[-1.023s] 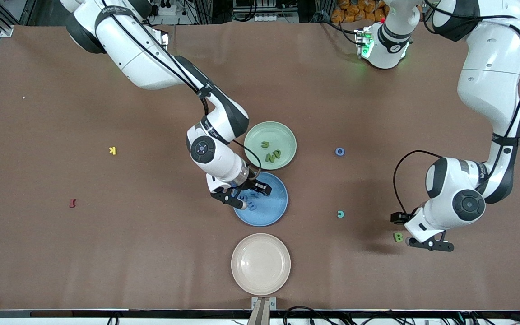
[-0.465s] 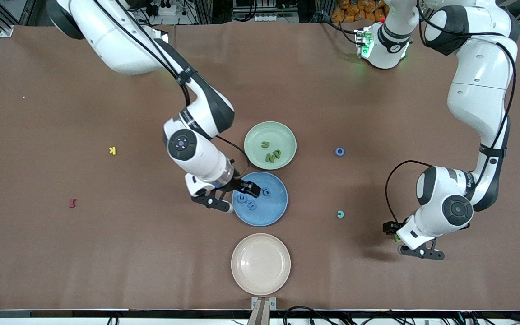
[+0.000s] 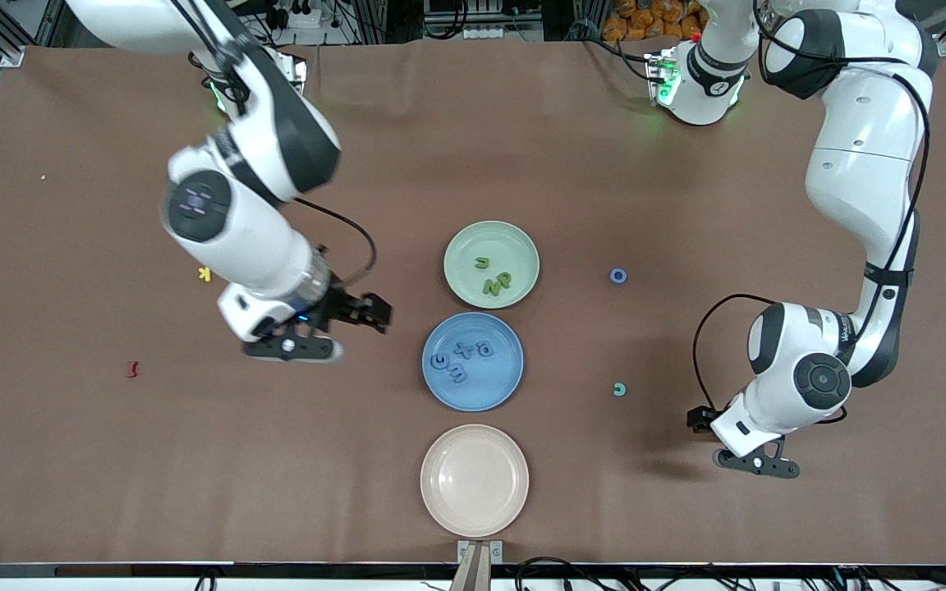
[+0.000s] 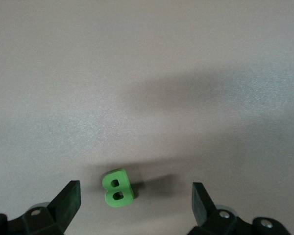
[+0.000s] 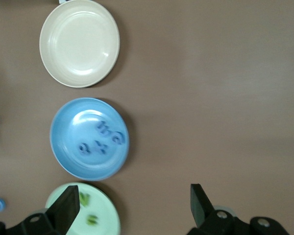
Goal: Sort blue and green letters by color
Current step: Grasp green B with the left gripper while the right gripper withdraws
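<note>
Green plate (image 5: pixel 83 215) cut off – its letters (image 5: pixel 88 209) blurred, unreadable

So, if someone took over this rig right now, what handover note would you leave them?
Left gripper: open, low over the green B.
Right gripper: open, empty, over bare table beside the blue plate.
Done: four blue letters in the blue plate; three green letters in the green plate.
Left: the B, plus a blue ring-shaped letter and a teal letter loose on the table.
</note>
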Motion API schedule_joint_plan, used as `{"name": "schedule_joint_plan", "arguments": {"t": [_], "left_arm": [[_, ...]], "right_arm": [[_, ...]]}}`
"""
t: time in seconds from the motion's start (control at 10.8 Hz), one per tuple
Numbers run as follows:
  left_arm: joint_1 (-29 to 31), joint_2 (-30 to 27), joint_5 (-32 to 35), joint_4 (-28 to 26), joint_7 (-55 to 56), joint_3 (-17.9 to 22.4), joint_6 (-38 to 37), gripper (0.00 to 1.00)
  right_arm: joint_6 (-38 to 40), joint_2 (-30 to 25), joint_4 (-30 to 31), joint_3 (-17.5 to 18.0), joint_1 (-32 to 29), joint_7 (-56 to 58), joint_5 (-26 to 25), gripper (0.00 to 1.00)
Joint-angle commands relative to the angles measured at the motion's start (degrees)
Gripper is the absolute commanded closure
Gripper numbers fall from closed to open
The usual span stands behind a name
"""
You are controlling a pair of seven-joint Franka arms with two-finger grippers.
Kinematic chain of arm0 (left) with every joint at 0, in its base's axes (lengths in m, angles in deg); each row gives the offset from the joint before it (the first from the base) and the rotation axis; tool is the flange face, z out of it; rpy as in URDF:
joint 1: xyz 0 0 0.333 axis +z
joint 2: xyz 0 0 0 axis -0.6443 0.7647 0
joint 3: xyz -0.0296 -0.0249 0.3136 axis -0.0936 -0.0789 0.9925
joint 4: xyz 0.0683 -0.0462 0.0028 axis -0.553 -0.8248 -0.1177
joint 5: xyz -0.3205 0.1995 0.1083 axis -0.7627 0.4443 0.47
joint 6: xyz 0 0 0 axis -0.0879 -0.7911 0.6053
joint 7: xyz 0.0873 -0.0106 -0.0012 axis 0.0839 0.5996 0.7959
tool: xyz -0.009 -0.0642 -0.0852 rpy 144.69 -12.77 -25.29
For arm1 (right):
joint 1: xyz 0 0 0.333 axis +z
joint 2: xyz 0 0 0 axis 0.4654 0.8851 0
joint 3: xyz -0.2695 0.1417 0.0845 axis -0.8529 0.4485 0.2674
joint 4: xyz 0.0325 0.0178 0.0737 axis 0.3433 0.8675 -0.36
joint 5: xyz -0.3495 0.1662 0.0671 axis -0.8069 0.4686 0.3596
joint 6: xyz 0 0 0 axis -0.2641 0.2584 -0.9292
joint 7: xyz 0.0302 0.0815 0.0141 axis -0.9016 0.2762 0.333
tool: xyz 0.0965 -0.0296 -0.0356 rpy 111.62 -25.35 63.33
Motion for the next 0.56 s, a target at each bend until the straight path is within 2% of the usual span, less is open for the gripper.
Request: {"name": "schedule_joint_plan", "arguments": {"t": [0.0,0.19,0.46], "left_arm": [[0.3,-0.3,-2.0,0.5,-1.1,0.7,-0.3,0.00],[0.4,0.3,-2.0,0.4,-1.1,0.7,-0.3,0.00],[1.5,0.8,-2.0,0.2,-1.7,0.7,-0.3,0.00]], "right_arm": [[10.2,-10.4,4.3,-4.0,-3.9,11.5,-0.5,0.00],[14.8,-13.6,4.1,-9.1,-4.3,21.8,-0.5,0.00],[17.6,-14.3,2.8,-15.0,-4.8,28.7,-0.1,0.00]]}}
